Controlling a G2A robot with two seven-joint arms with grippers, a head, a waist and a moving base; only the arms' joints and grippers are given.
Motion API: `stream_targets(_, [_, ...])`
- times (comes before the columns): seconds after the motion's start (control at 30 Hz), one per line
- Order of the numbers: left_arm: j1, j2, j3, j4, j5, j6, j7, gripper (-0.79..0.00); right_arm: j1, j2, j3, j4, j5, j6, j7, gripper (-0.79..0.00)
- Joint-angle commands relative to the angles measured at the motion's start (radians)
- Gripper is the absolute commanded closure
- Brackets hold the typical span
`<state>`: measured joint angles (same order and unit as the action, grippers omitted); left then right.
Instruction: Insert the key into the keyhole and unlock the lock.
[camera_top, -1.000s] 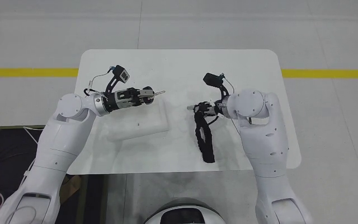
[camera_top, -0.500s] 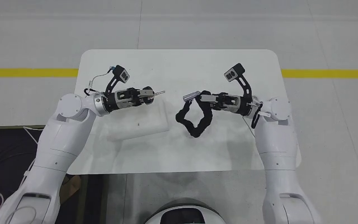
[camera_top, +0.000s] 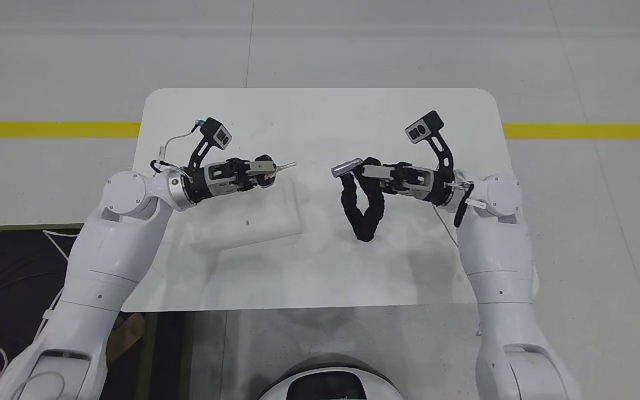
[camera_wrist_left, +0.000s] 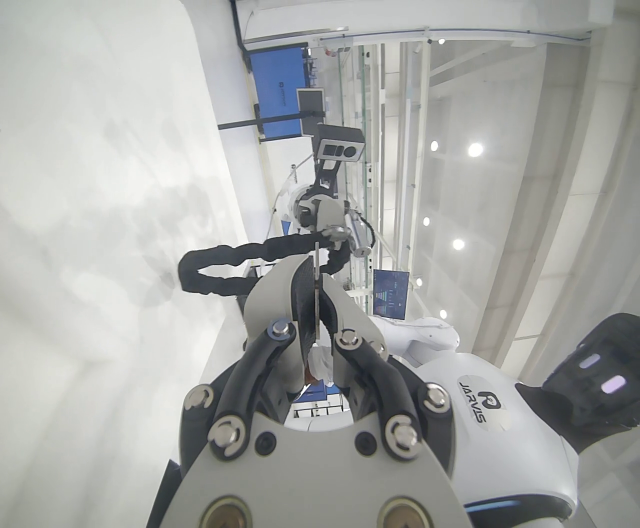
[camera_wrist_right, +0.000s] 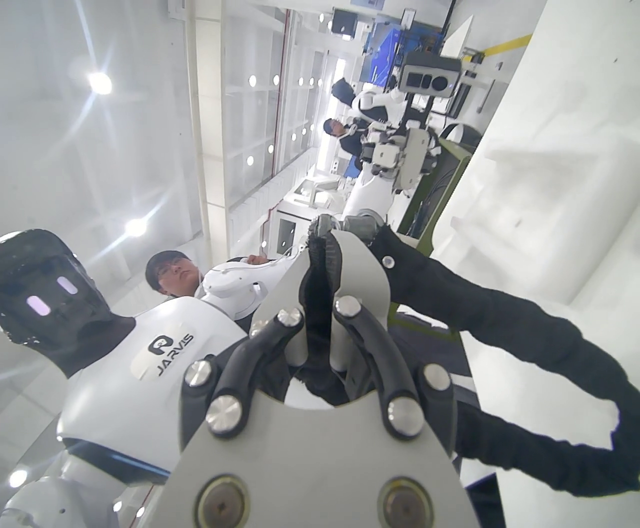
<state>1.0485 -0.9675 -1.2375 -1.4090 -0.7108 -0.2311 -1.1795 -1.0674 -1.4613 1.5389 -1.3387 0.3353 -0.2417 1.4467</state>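
Overall: two arms face each other over the white rectangular table (camera_top: 400, 110), their grippers near one another and apart.
Left gripper (camera_top: 268, 170) (camera_wrist_left: 315, 280): raised above the table's left half, over the far edge of a white foam block (camera_top: 245, 225); its fingers are pressed together, pinching the key.
Key: a thin silver metal key (camera_top: 284, 166) (camera_wrist_left: 317, 255), its blade sticking out past the left fingertips and pointing toward the other arm.
Right gripper (camera_top: 365, 172) (camera_wrist_right: 322, 250): raised over the middle of the table; its fingers are clamped on the lock's black sleeve just behind the metal head.
Lock: a cable lock with a black fabric-sleeved loop (camera_top: 365, 215) (camera_wrist_right: 500, 310) (camera_wrist_left: 225, 255) and a short silver cylinder head (camera_top: 347, 167) (camera_wrist_right: 360, 225) (camera_wrist_left: 345, 232). The head projects beyond the right fingertips toward the key.
Loop: it hangs from the right gripper as a narrow closed bend on the side nearer the robot; whether it touches the table cannot be told.
Key and lock: near each other, not touching, with a gap between the blade tip and the head. In the left wrist view the blade points past the head, to the left of it.
Keyhole: too small to make out.
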Motion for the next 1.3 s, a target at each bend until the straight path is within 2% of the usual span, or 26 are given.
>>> stream_targets(0.0, [0.043,0.001,-0.037,-0.077,-0.024,0.011,-0.01,0.0,-0.052,0.007,0.007,-0.08,-0.027,0.009,-0.064,0.0])
stream_targets(0.1, [0.069,0.001,-0.06,-0.136,0.024,-0.01,-0.018,0.0,-0.061,0.019,0.006,-0.106,-0.077,0.002,-0.104,0.0])
stream_targets(0.2, [0.083,-0.001,-0.077,-0.175,0.092,-0.023,0.009,0.0,-0.061,0.025,-0.007,-0.102,-0.034,-0.008,-0.101,0.0])
stream_targets(0.4, [0.069,-0.018,-0.048,-0.198,0.18,-0.003,0.08,0.0,-0.051,0.037,-0.04,-0.087,-0.047,-0.048,-0.144,0.0])
stream_targets(0.73, [0.054,-0.044,-0.031,-0.189,0.24,0.024,0.114,0.0,-0.039,0.058,-0.077,-0.074,-0.066,-0.074,-0.184,0.0])
stream_targets(1.27, [0.038,-0.074,-0.043,-0.161,0.26,0.08,0.059,0.0,-0.041,0.085,-0.124,-0.076,-0.058,-0.098,-0.223,0.0])
